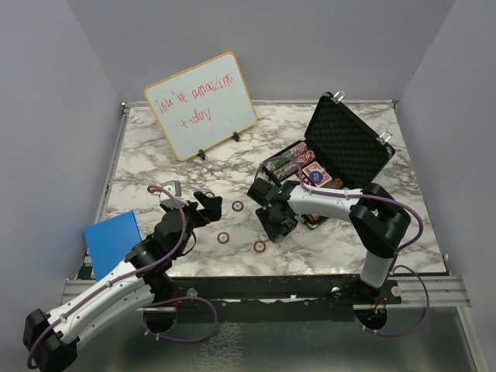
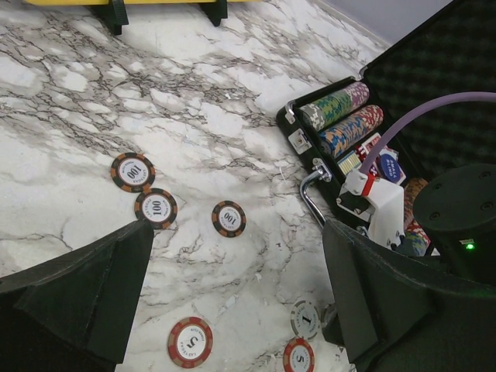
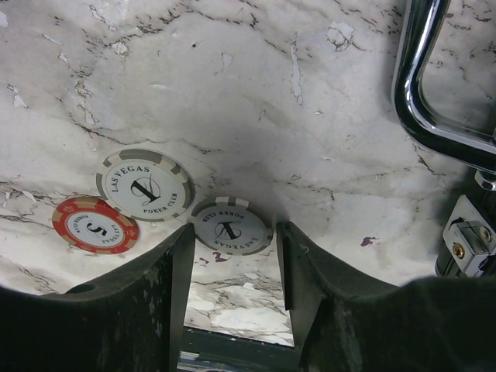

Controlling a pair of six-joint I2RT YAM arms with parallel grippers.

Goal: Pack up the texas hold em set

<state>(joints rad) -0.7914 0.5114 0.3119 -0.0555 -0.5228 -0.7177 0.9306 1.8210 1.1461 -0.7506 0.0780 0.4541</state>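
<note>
Grey walls enclose the marbled worktop. My left gripper gapes wide; my right gripper straddles a white chip narrowly, contact unclear. The open briefcase sits far right, my arm hiding its front.

The right hand flanks a white chip, with a second white chip and red chip beside.
</note>
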